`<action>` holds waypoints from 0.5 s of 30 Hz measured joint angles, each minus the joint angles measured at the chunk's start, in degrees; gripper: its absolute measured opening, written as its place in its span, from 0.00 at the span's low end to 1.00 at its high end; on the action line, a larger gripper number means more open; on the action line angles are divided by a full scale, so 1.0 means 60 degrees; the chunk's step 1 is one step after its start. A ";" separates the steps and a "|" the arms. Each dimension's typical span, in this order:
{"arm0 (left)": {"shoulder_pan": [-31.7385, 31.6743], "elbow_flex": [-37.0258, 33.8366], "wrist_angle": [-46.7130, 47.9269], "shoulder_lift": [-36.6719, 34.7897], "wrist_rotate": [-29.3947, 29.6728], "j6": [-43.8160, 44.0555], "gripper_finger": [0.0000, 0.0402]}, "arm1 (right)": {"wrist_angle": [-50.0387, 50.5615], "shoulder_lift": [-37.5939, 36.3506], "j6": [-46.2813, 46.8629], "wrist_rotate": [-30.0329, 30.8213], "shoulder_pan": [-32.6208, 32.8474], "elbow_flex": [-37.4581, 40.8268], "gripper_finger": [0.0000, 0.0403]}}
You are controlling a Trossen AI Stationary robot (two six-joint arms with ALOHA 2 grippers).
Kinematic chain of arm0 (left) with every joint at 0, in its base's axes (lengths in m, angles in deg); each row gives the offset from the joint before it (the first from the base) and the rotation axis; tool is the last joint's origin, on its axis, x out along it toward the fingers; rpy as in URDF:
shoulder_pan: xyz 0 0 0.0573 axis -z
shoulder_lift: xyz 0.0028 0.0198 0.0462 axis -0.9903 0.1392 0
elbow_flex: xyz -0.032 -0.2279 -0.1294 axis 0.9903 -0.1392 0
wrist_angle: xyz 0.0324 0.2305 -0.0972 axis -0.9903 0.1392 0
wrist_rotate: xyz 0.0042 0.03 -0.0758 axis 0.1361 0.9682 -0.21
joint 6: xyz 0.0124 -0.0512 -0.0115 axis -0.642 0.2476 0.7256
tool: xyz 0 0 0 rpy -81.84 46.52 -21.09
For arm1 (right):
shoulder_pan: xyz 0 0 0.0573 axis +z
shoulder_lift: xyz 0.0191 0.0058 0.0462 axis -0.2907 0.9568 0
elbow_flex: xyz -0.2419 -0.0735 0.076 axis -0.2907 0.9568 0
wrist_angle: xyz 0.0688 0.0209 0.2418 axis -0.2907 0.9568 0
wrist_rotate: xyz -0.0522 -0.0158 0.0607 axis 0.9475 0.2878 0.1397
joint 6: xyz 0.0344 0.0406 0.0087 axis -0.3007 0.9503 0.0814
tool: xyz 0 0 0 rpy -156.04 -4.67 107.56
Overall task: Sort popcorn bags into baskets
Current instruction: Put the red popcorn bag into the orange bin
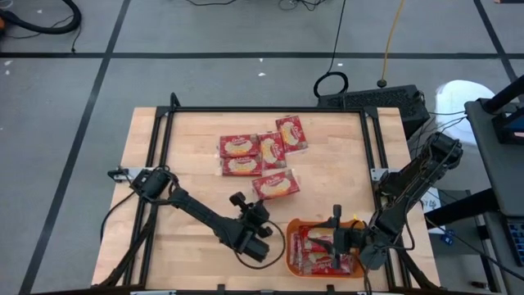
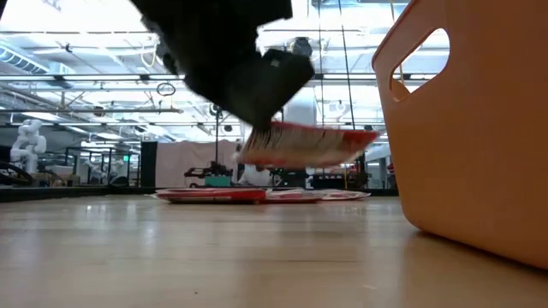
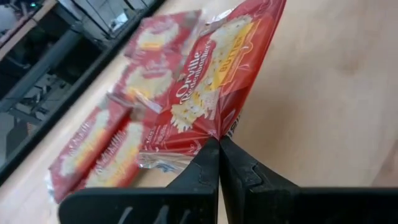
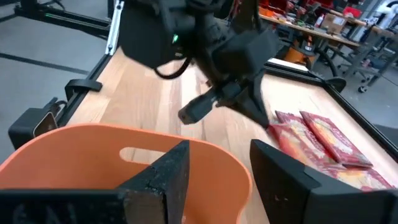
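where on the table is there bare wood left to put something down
The wooden table's whole left side, beside the loose popcorn bags, is bare, as is the right strip between those bags and the frame rail. The near edge is crowded: the left claw grips one bag beside the orange basket, where the right claw hovers.

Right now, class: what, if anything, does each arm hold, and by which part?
The left gripper is shut on a popcorn bag, pinching its crimped end edge. The right gripper, jaws open above the orange basket, holds nothing.

Dark jointed arms (image 1: pixel 205 215) (black cables trailing)
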 joint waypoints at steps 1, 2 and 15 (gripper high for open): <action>-0.0001 0.0210 0.0277 0.0000 0.0040 0.0118 0.00 | 0.0000 0.0000 -0.0025 0.0002 0.0005 0.0000 0.40; -0.0001 0.0412 0.0534 0.0000 0.0106 0.0243 0.00 | 0.0000 0.0000 -0.0055 0.0013 0.0011 0.0000 0.40; 0.0475 0.2755 0.2983 -0.0020 0.2148 0.1349 0.00 | 0.0112 -0.0080 -0.0610 0.0508 0.0402 0.0000 0.40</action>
